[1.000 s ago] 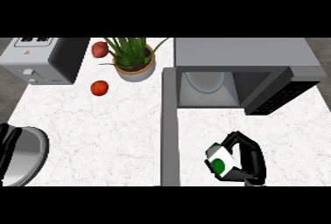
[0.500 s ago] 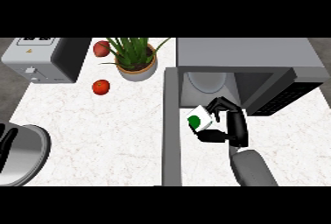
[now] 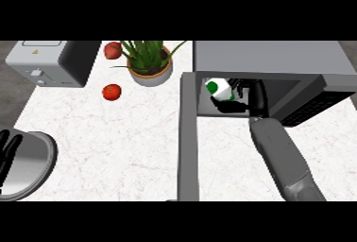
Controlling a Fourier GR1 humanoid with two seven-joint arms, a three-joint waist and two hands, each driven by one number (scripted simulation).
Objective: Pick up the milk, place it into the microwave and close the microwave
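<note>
A white milk carton with a green mark (image 3: 222,90) is in the mouth of the open grey microwave (image 3: 272,56) at the upper right, above its floor. My right hand (image 3: 237,105) is curled round the carton from the right and below, and its grey forearm runs in from the lower right. The microwave door (image 3: 315,101) hangs open to the left of the arm. My left hand (image 3: 8,153) rests at the left edge with straight fingers.
A grey toaster (image 3: 45,64) stands at the back left. A potted green plant (image 3: 150,64) sits left of the microwave, with one red fruit (image 3: 112,49) behind it and another (image 3: 111,91) in front. The open microwave door's grey edge (image 3: 188,151) divides the white counter.
My right hand has lifted the milk from the counter's front right and carried it up and back into the microwave's opening. The left hand has not moved.
</note>
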